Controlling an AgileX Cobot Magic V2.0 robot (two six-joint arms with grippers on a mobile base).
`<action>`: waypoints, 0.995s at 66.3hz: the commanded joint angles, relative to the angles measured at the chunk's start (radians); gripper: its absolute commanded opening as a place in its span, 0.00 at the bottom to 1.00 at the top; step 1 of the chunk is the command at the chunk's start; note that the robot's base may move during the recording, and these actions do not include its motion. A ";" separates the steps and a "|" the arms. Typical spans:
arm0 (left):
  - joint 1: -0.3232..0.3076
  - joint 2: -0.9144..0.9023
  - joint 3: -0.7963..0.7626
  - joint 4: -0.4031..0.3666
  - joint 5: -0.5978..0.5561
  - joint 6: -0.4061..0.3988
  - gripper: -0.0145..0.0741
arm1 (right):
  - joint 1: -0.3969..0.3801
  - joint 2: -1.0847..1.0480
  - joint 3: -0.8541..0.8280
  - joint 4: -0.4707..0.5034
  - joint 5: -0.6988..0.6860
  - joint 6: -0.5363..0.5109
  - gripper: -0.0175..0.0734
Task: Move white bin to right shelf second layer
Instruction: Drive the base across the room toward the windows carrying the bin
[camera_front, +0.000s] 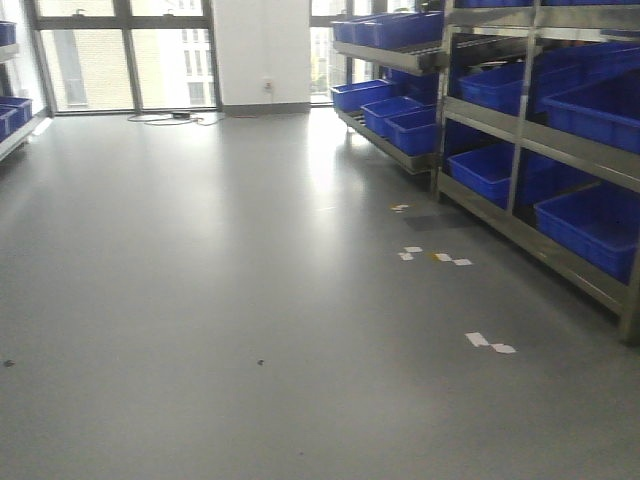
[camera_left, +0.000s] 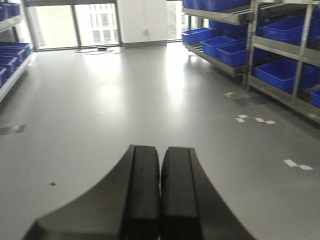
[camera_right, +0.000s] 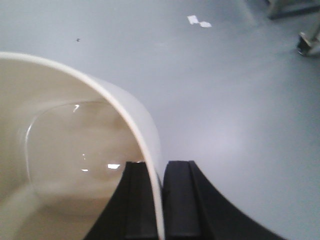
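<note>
Because the right gripper (camera_right: 160, 172) is clamped on the white bin (camera_right: 65, 150) by one wall only, one finger inside the rim and one outside, you should carry it slowly: a one-sided pinch on glossy plastic will probably let the tub swing or slip if you turn or stop sharply. The left gripper (camera_left: 160, 157) has its fingers pressed together on nothing, pointing down the open floor (camera_front: 200, 300) alongside the rack (camera_front: 520, 130); I'd bring it under the bin as a support before you lift to shelf height.

The bin hangs off the floor, short of the rack; a rack foot (camera_right: 307, 42) and the tape marks (camera_right: 199, 21) lie ahead of it. Its mouth faces the right wrist camera and its rounded base faces away. Whether the rim is level, I cannot tell. The tub is round, so it has no marked long side; its only real axis runs from rim to base.

From the front view the rack stands well apart to your right, its visible levels holding blue crates (camera_front: 590, 225). The right shelf second layer can be picked out from here, but square up to the rack first and find a free lane.
</note>
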 joint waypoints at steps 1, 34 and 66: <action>-0.004 -0.016 0.037 0.000 -0.086 -0.003 0.26 | -0.006 0.002 -0.031 -0.004 -0.086 -0.005 0.25; -0.004 -0.016 0.037 0.000 -0.086 -0.003 0.26 | -0.006 0.002 -0.031 -0.004 -0.086 -0.005 0.25; -0.004 -0.016 0.037 0.000 -0.086 -0.003 0.26 | -0.006 0.002 -0.031 -0.004 -0.086 -0.005 0.25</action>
